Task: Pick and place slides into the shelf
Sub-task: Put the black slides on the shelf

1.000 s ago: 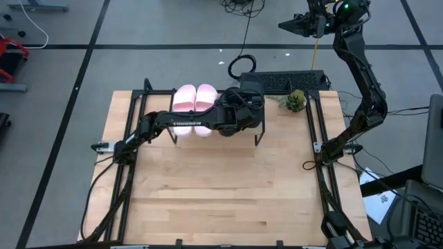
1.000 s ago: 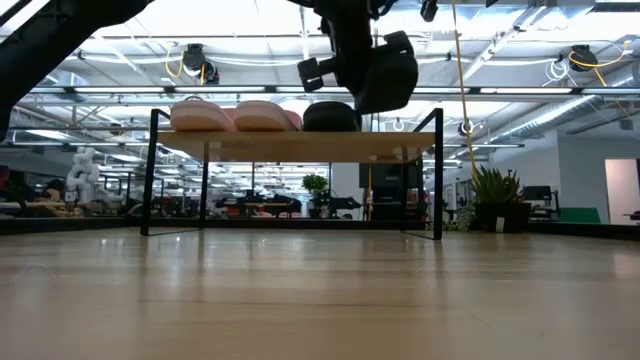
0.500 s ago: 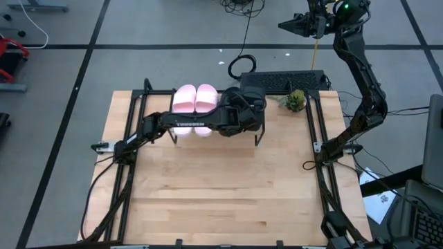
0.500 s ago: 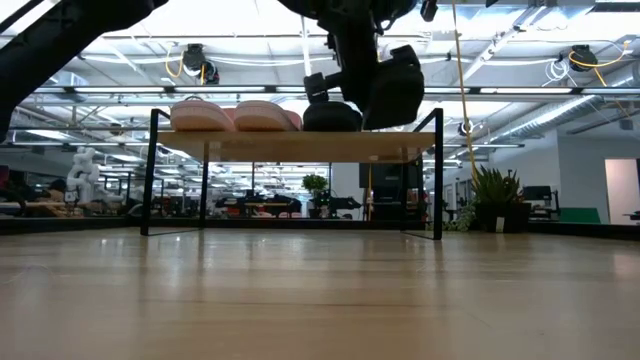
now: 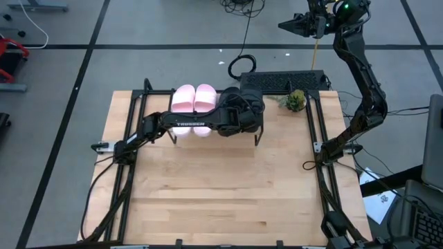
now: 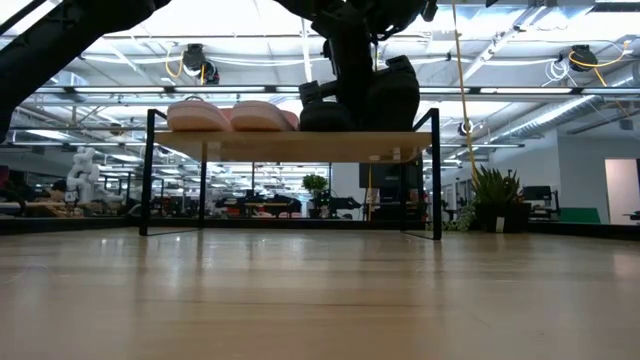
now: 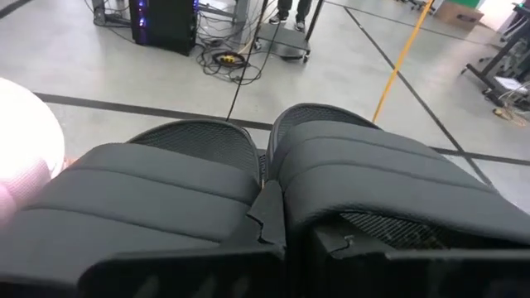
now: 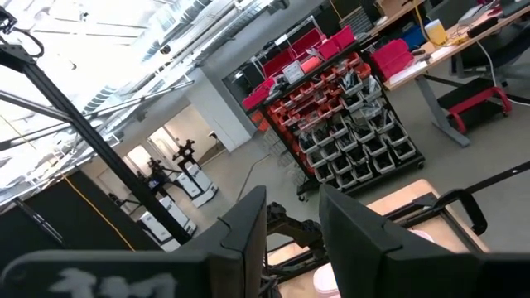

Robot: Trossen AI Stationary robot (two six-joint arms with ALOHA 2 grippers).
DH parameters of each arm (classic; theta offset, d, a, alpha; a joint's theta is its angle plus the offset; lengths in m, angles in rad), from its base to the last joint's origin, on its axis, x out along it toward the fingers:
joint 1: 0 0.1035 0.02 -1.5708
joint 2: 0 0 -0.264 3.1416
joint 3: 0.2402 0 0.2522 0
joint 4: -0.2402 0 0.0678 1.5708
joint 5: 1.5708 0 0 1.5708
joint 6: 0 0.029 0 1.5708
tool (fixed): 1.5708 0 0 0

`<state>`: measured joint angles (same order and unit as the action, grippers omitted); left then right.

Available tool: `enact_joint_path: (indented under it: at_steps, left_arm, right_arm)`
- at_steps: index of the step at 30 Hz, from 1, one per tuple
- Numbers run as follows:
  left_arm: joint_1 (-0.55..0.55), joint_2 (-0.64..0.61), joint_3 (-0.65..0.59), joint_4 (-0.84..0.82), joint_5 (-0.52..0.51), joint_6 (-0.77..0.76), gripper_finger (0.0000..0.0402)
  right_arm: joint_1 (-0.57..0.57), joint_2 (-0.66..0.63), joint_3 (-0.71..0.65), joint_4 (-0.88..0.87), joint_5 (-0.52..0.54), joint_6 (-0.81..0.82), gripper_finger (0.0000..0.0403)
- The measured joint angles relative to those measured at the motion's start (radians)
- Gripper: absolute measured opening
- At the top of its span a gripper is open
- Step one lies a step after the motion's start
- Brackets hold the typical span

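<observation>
A wooden tabletop (image 5: 228,187) carries a small shelf (image 5: 257,131) toward its twelve o'clock edge, the rack's thin black legs (image 6: 437,180) planted on the boards. On the shelf's light wooden board (image 6: 290,145) a pale pink pair of slides (image 5: 194,100) lies side by side at the nine o'clock end, with a black pair (image 6: 362,105) just beside them toward three o'clock. A small potted plant (image 5: 294,100) stands near the table's one o'clock corner.

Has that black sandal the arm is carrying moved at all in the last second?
Yes. In the low view the black slide has come down toward the shelf, now level with its board beside the pink pair.
</observation>
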<state>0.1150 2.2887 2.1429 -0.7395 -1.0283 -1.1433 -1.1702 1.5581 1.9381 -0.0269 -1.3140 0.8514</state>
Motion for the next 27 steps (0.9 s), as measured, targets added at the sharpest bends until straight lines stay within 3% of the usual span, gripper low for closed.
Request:
enact_joint_path:
  at_steps: [27]
  left_arm:
    - [0.001,-0.008,0.006,-0.038,-0.069,0.162,0.0000]
  right_arm:
    - [0.000,-0.001,-0.007,0.001,0.000,-0.008,0.0105]
